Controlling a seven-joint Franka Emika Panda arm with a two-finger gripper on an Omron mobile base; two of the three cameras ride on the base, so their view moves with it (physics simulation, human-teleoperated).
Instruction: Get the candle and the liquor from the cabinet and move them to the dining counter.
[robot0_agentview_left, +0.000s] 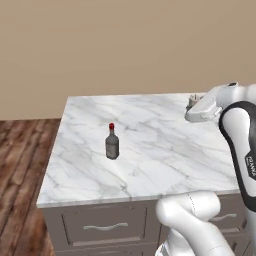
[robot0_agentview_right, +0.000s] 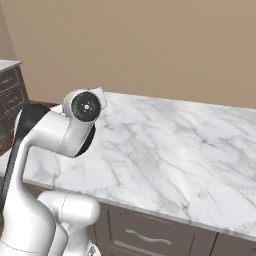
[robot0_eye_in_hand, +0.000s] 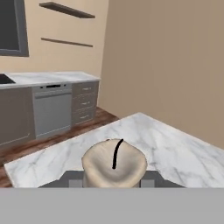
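Candle: the beige, stubby candle (robot0_eye_in_hand: 114, 164) sits clamped in the tool (robot0_eye_in_hand: 113, 181), its black wick curving up; in the left base view a small grey-beige tip (robot0_agentview_left: 193, 100) peeks past the hand near the far right of the marble.
Tool: nearly closed, the 2 fingers pinching the candle's base from either side; the hand is carried above the counter (robot0_agentview_left: 150, 150), not resting on it.
Liquor: the dark bottle with the red cap (robot0_agentview_left: 112, 142) stands upright on the dining counter, toward its left half and well apart from the hand.
Key relation: the marble lies directly below the held candle, so the coming move looks like a straight descent; the candle's long axis appears upright in the grip, wide base down, though whether it is quite plumb cannot be told.
Clearance: the stretch of counter under the hand shows bare marble, with the bottle far off to the left, so a set-down here should not crowd it.
Task standing: 1 item down, 1 in hand; the candle is judged ready for lowering and release.
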